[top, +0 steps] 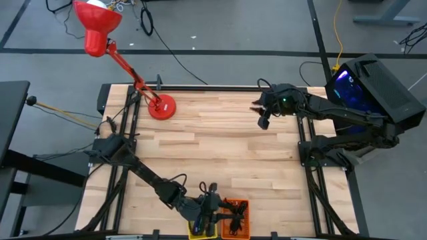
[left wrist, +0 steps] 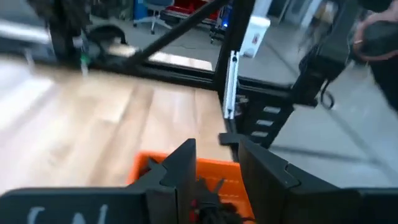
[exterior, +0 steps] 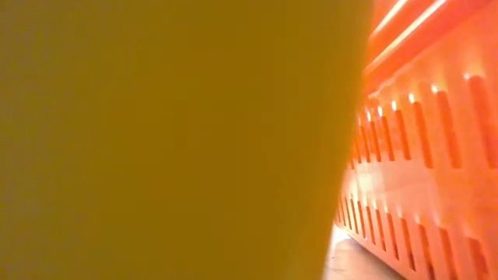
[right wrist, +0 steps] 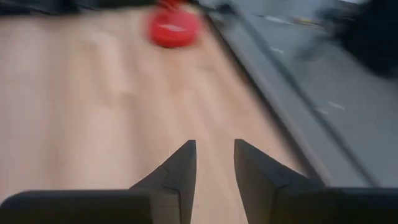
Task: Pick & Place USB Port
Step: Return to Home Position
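Wood tabletop (top: 220, 153) holds the orange bin (left wrist: 144, 167), black USB cables (left wrist: 210, 208) inside, just under the left gripper (left wrist: 216, 146), fingers parted, empty; rising could snag a cable. Right gripper (right wrist: 214, 146) hangs parted, empty.

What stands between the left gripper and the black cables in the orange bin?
Nothing visible. The left gripper hangs right by the orange bin, and the black cables lie uncovered inside it.

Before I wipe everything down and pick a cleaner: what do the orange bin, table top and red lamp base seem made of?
Orange bin: likely moulded plastic, glossy, with slotted walls. Table top: pale wood, matte, showing plank strips and grain. Lamp base: smooth red disc, painted metal or plastic; cannot tell.
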